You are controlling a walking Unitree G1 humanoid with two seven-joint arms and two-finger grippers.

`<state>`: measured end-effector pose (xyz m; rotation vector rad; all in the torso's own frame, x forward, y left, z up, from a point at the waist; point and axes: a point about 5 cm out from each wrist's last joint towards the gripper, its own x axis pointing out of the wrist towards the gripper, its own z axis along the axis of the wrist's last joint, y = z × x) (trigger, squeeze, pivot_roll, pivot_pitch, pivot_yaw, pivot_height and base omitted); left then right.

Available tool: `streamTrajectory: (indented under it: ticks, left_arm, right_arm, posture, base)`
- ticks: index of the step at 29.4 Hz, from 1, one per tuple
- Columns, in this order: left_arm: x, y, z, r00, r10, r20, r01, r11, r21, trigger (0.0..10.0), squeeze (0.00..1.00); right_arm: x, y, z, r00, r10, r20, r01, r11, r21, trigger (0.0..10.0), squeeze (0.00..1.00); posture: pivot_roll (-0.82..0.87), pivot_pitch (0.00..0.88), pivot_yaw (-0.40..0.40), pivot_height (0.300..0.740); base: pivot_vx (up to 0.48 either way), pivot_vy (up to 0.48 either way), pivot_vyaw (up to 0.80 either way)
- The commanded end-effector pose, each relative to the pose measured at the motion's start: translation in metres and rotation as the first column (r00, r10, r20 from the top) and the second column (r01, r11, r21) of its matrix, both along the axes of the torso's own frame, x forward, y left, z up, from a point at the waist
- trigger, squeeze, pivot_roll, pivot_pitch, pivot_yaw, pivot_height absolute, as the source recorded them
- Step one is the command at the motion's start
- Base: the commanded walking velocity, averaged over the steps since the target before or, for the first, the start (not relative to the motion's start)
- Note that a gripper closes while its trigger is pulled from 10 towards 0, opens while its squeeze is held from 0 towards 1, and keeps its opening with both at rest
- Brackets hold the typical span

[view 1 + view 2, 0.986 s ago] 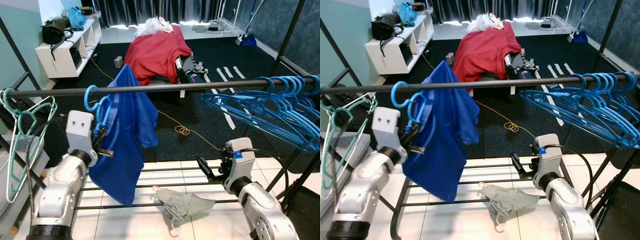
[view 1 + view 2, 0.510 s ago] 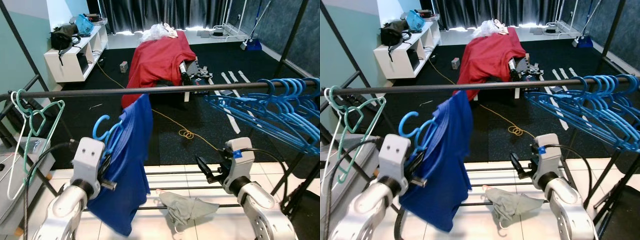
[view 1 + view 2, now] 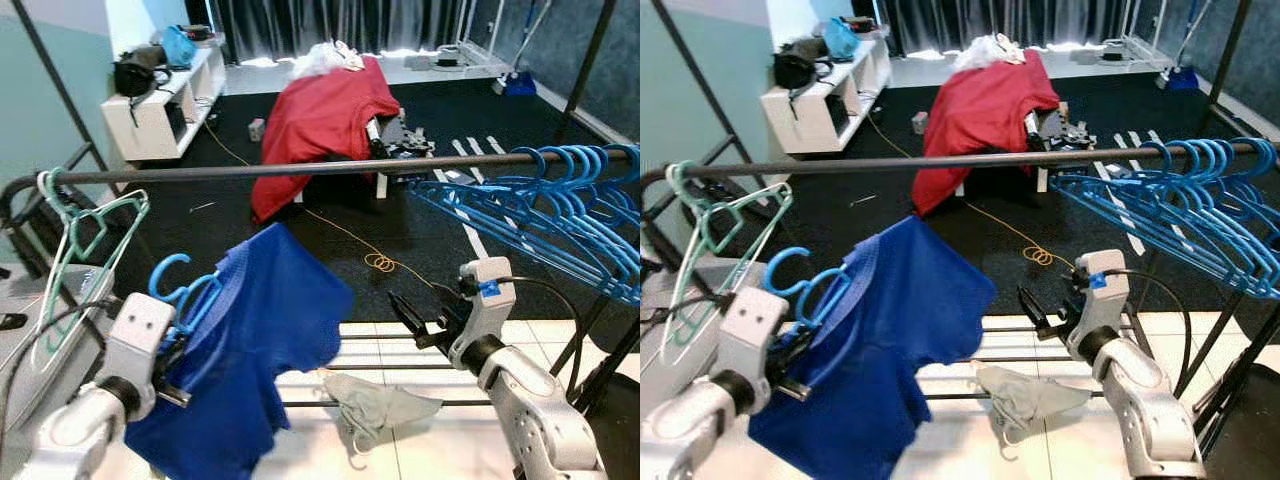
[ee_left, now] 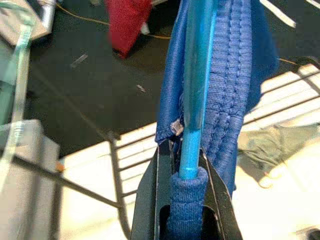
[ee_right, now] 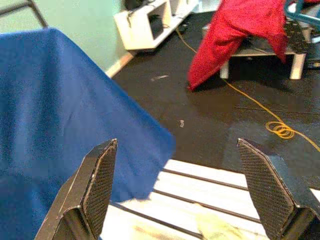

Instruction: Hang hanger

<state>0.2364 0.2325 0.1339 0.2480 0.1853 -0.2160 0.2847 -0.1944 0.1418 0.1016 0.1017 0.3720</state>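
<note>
Since a second ago the left tool [image 3: 172, 372] has dropped well below the rail [image 3: 300, 170], carrying the blue hanger [image 3: 180, 300] and its blue shirt [image 3: 250, 370] down and off the bar, where the hook had been looped before; the shirt now billows out toward the right tool. The camera has also shifted, so part of that change is the robot's own motion.

The left tool is clamped on the hanger's neck, with shirt collar bunched between its fingers [image 4: 150, 200], as the left wrist view shows. The hook curls just above that tool, free of the rail. The right tool [image 3: 420, 322] stands spread wide and empty, beyond the shirt's hem and above a grey garment [image 3: 380, 405] lying on the lower rack bars [image 3: 400, 365].

As I judge it, the step in hand is carrying the loaded hanger away from the rail. The next move calls for backing away from the rack with the hanger still held.

The hanger's shoulders are hidden under the cloth, and the shirt's lower edge is cut off by the frame.
</note>
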Motion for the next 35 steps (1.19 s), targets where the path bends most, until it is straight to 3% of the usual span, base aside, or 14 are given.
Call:
streamTrajectory:
  ticks: [1,4,5,8,11,13,16,24,27,31,32,35]
  left_arm:
    - [0.002,0.006,0.006,1.0,0.003,0.023,-0.003,1.0,-0.001,10.0,0.0]
    - [0.004,0.011,0.013,0.999,0.008,0.037,-0.008,1.0,-0.016,10.0,0.0]
    - [0.005,0.003,0.015,0.999,-0.014,0.045,0.016,0.999,-0.052,10.0,0.0]
    - [0.005,0.003,0.015,0.999,-0.014,0.045,0.016,0.999,-0.052,10.0,0.0]
    - [0.006,-0.018,0.015,0.996,-0.072,0.052,0.077,0.991,-0.105,10.0,0.0]
    - [0.006,-0.018,0.015,0.996,-0.072,0.052,0.077,0.991,-0.105,10.0,0.0]
    - [0.01,-0.027,0.017,0.992,-0.108,0.066,0.116,0.985,-0.13,10.0,0.0]
    - [0.013,-0.018,0.027,0.978,-0.195,0.073,0.203,0.973,-0.112,10.0,0.0]
    - [0.011,-0.01,0.039,0.953,-0.294,0.077,0.299,0.951,-0.071,10.0,0.0]
    - [0.006,0.0,0.053,0.91,-0.409,0.063,0.412,0.911,-0.028,10.0,0.0]
    - [0.004,0.003,0.057,0.893,-0.446,0.054,0.447,0.894,-0.016,10.0,0.0]
    - [0.002,0.005,0.061,0.876,-0.48,0.044,0.481,0.877,-0.003,10.0,0.0]
  right_arm:
    - [0.0,0.0,0.0,1.0,0.008,-0.009,-0.007,1.0,0.016,10.0,0.0]
    - [0.003,-0.002,0.004,1.0,0.01,0.001,-0.01,1.0,0.027,10.0,0.0]
    - [0.004,-0.001,0.006,1.0,0.021,0.008,-0.021,0.999,0.03,10.0,0.0]
    - [0.004,-0.001,0.006,1.0,0.021,0.008,-0.021,0.999,0.03,10.0,0.0]
    - [0.003,0.005,0.01,0.998,0.065,0.018,-0.065,0.997,0.046,10.0,0.0]
    - [0.003,0.005,0.01,0.998,0.065,0.018,-0.065,0.997,0.046,10.0,0.0]
    - [0.0,0.018,0.023,0.986,0.158,0.062,-0.165,0.977,0.135,10.0,0.0]
    - [-0.006,0.028,0.035,0.953,0.283,0.111,-0.299,0.938,0.177,10.0,0.0]
    - [-0.01,0.029,0.042,0.92,0.361,0.15,-0.386,0.902,0.195,10.0,0.0]
    - [-0.01,0.024,0.048,0.905,0.384,0.181,-0.414,0.894,0.171,10.0,0.01]
    - [-0.009,0.022,0.049,0.902,0.387,0.191,-0.418,0.894,0.16,10.0,1.0]
    - [-0.009,0.02,0.051,0.902,0.385,0.198,-0.416,0.896,0.152,10.0,1.0]
  posture:
    - [-0.06,0.005,0.05,0.731]
    - [-0.06,0.005,0.05,0.731]
    - [-0.06,0.005,0.05,0.731]
    - [-0.06,0.005,0.05,0.731]
    - [-0.07,0.005,0.047,0.731]
    - [-0.07,0.005,0.047,0.731]
    - [-0.07,0.001,0.051,0.731]
    - [-0.06,0.0,0.051,0.731]
    - [-0.06,0.0,0.05,0.731]
    - [-0.06,0.0,0.049,0.731]
    - [-0.06,0.0,0.049,0.731]
    - [-0.06,0.0,0.048,0.731]
  base:
    - [-0.48,0.0,0.0]
    - [-0.48,0.0,0.0]
    - [-0.48,0.0,0.0]
    - [-0.48,0.0,0.0]
    - [-0.48,0.0,0.0]
    - [-0.48,0.0,0.0]
    - [-0.48,0.0,0.0]
    - [-0.447,0.0,0.0]
    - [0.0,0.0,0.0]
    - [0.0,0.0,0.0]
    - [0.0,0.0,0.0]
    - [0.0,0.0,0.0]
